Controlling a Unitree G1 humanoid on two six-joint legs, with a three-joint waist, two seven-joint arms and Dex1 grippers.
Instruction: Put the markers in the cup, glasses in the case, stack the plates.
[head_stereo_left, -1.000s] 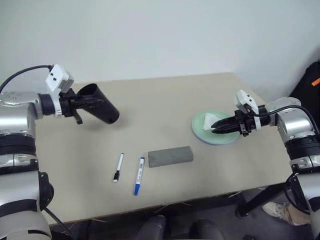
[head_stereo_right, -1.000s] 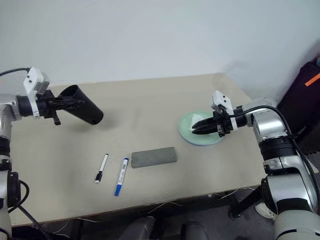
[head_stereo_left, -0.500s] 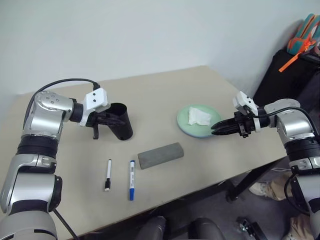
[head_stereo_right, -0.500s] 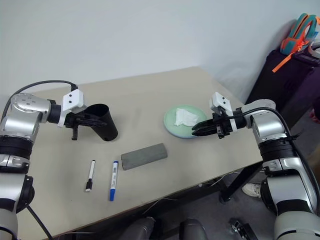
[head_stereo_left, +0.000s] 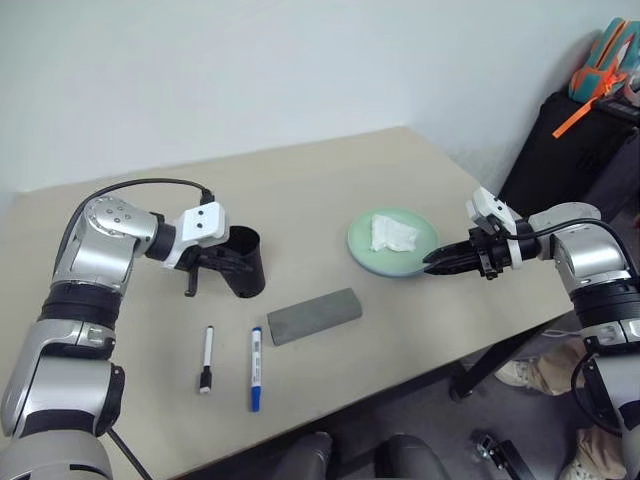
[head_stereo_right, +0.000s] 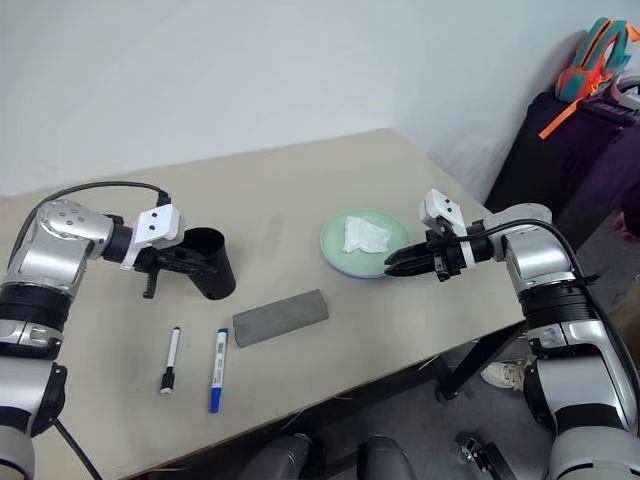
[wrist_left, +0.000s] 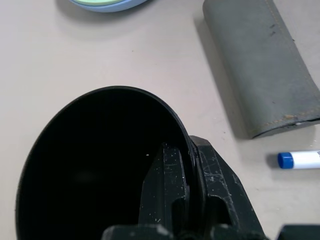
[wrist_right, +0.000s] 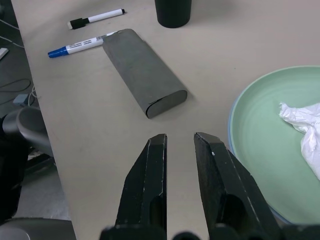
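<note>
Two markers are lying side by side near the front of the tabletop (head_stereo_left: 330, 180), the black-capped marker (head_stereo_left: 206, 358) beside the blue-capped marker (head_stereo_left: 255, 367). My left claw (head_stereo_left: 222, 265) is pinching the rim of the black cup (head_stereo_left: 243, 261), one finger inside, the cup standing upright on the tabletop. The grey case (head_stereo_left: 314, 316) is lying closed between cup and plates. My right claw (head_stereo_left: 437, 263), slightly parted and holding nothing, is hovering just beside the mint green plate (head_stereo_left: 365, 243), which is sitting on the light blue plate (wrist_right: 231, 131) and carrying a crumpled white tissue (head_stereo_left: 394, 233).
</note>
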